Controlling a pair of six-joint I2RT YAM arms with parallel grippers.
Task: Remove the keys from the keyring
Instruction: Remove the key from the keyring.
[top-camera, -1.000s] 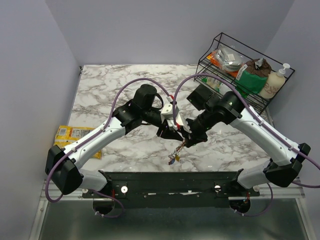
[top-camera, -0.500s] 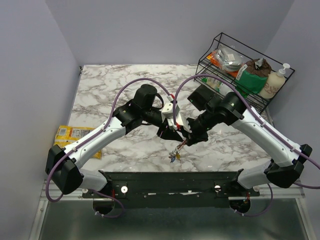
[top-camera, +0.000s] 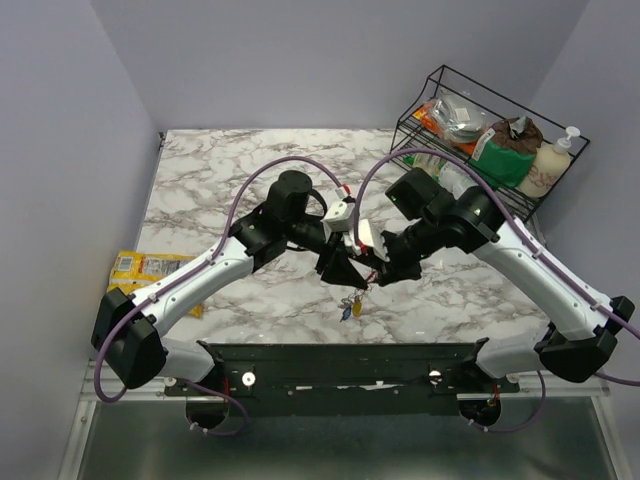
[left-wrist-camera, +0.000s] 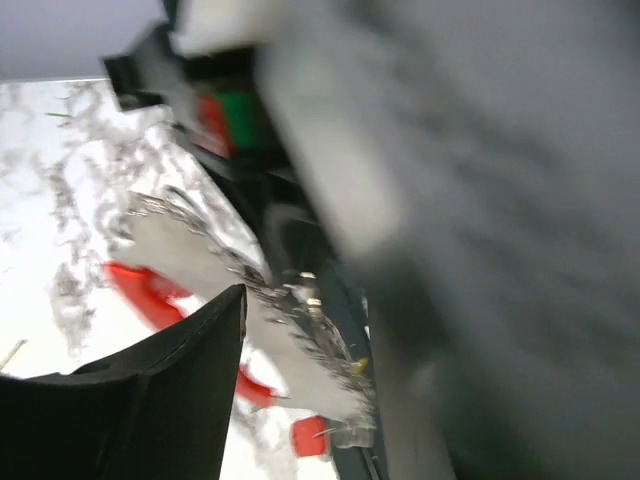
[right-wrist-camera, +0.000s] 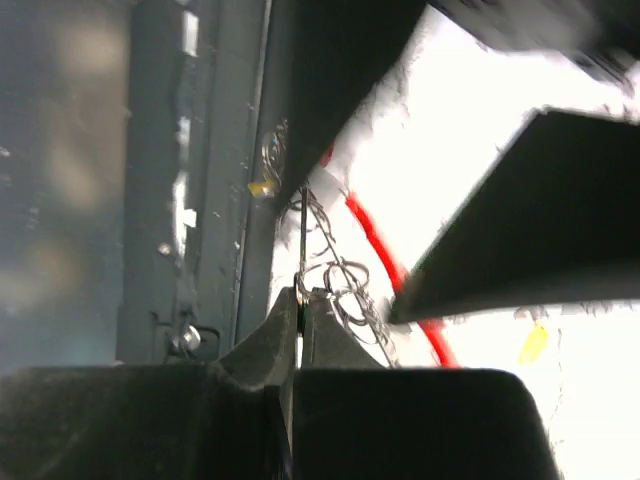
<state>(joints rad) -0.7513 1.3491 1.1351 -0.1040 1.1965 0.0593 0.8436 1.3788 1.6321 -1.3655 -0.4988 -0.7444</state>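
Pale lilac walls (top-camera: 300, 60) are closing in a white bench (top-camera: 220, 180) veined with grey marble, and a yellow snack packet (top-camera: 145, 268) is lying at its left edge. At the right rear corner a black wire basket (top-camera: 410, 135) is standing, crowded with a cream pump bottle (top-camera: 550, 165), a green packet (top-camera: 500, 155), a silvery packet (top-camera: 460, 112) and something orange (top-camera: 428, 115).

Both arms are meeting over the middle of the bench, towards its near side. The keys (top-camera: 350, 305) are dangling in a small bunch just below the point where the two end effectors come together; they are hanging clear of the bench. The keyring (right-wrist-camera: 372, 238) is showing as a red curve in both wrist views (the left one is badly blurred).

The right end effector (right-wrist-camera: 298, 305) is pressing its fingers together on a thin wire of the keys. The left end effector (top-camera: 342, 268) is sitting right against the keyring, its dark fingers (left-wrist-camera: 180, 380) lying either side of the red curve, but it is opening, not gripping.
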